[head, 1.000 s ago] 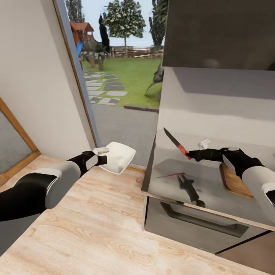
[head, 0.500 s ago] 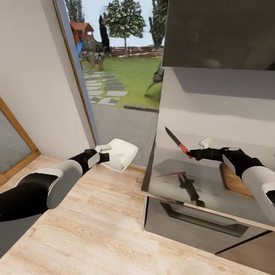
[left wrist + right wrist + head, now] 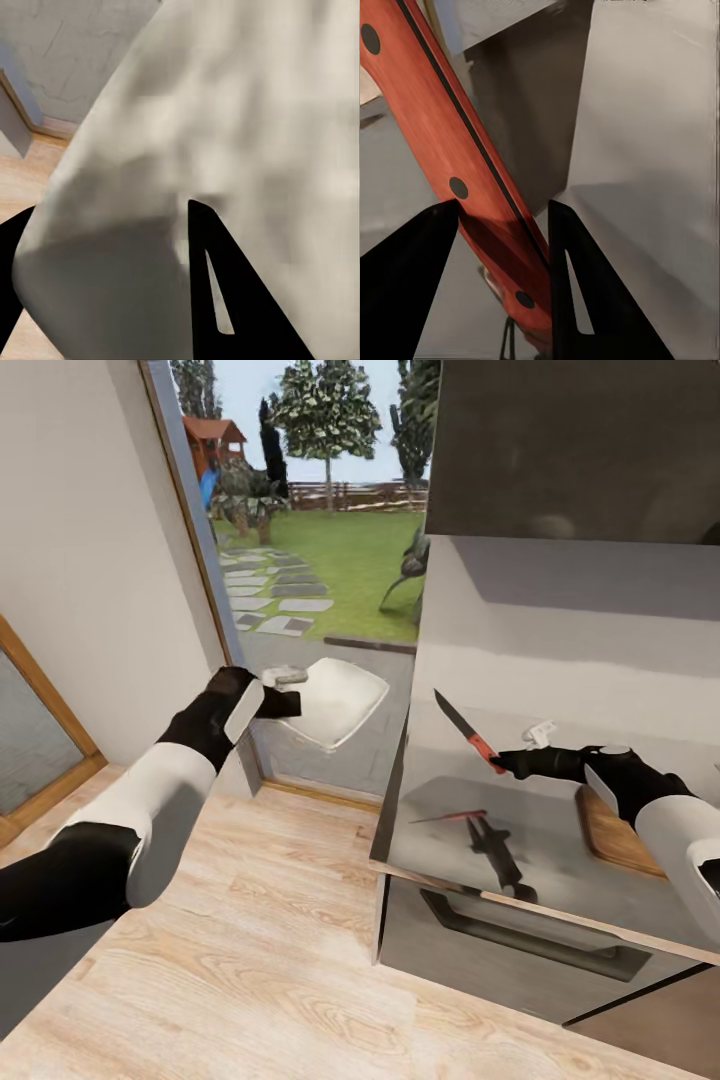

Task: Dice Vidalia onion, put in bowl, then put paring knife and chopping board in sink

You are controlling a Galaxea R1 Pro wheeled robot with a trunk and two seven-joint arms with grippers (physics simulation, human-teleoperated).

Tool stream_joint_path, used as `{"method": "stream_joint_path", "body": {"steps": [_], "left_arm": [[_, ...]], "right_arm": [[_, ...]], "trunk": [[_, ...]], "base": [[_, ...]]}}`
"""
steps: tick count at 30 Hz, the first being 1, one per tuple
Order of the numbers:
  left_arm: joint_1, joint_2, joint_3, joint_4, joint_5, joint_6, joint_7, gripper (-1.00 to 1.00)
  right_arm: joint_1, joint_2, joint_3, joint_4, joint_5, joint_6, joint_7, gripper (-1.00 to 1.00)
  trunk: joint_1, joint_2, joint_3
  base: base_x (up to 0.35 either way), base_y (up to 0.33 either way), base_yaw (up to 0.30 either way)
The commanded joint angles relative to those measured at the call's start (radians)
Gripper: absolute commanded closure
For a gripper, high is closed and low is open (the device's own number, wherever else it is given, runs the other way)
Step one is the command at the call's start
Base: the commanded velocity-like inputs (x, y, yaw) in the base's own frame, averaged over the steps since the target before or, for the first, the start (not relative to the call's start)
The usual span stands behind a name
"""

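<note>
Left gripper (image 3: 283, 691) is clamped on the rim of the white bowl (image 3: 335, 702), held in the air off the countertop's left edge, in front of the window. To do this well, judge the bowl level and bring it over the countertop (image 3: 560, 840) before letting go. Right gripper (image 3: 510, 762) pinches the knife (image 3: 468, 733) by its red handle, blade tilted up above the countertop, with the chopping board (image 3: 610, 832) near the right edge.

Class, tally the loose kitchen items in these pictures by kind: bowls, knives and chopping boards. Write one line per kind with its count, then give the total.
Bowls: 1, the white bowl held in the left gripper
Knives: 1, the paring knife held in the right gripper
Chopping boards: 1, the chopping board on the countertop
Total: 3
</note>
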Motion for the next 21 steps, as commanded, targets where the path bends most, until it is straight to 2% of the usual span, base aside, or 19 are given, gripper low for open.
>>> {"method": "stream_joint_path", "body": {"steps": [1, 2, 4, 7, 11, 17, 21], "left_arm": [[0.0, -0.002, -0.005, -0.031, 0.002, 0.033, 0.009, 1.0], [0.0, -0.006, -0.006, -0.075, 0.002, 0.079, 0.01, 1.0], [0.0, -0.012, -0.006, -0.112, 0.002, 0.125, 0.011, 1.0], [0.0, -0.015, -0.007, -0.124, 0.002, 0.159, 0.01, 1.0], [0.0, -0.026, -0.007, -0.119, 0.002, 0.175, 0.01, 1.0], [0.0, -0.05, -0.007, -0.1, 0.003, 0.18, 0.01, 1.0], [0.0, -0.054, -0.007, -0.066, 0.004, 0.181, 0.008, 1.0]], "right_arm": [[-0.001, -0.002, 0.004, -0.002, -0.009, 0.008, 0.002, 1.0], [-0.001, -0.005, 0.004, -0.003, -0.009, 0.008, 0.002, 1.0], [-0.001, -0.009, 0.004, -0.005, -0.009, 0.008, 0.002, 1.0], [-0.001, -0.024, 0.003, -0.009, -0.009, 0.008, 0.003, 1.0], [-0.001, -0.04, -0.006, -0.012, -0.01, 0.008, 0.003, 1.0], [-0.001, -0.061, -0.066, -0.015, -0.009, 0.008, -0.007, 1.0], [-0.001, -0.084, -0.08, -0.029, -0.009, 0.008, -0.044, 1.0]], "trunk": [[0.001, -0.001, -0.002], [0.001, -0.001, -0.002], [0.001, -0.001, -0.002], [0.001, -0.001, -0.002], [0.001, -0.001, -0.002], [0.001, -0.001, -0.002], [0.001, -0.001, -0.002]], "base": [[0.0, 0.0, 0.0], [0.0, 0.0, 0.0], [0.0, 0.0, 0.0], [0.0, 0.0, 0.0], [0.0, 0.0, 0.0], [0.0, 0.0, 0.0], [0.0, 0.0, 0.0]]}}
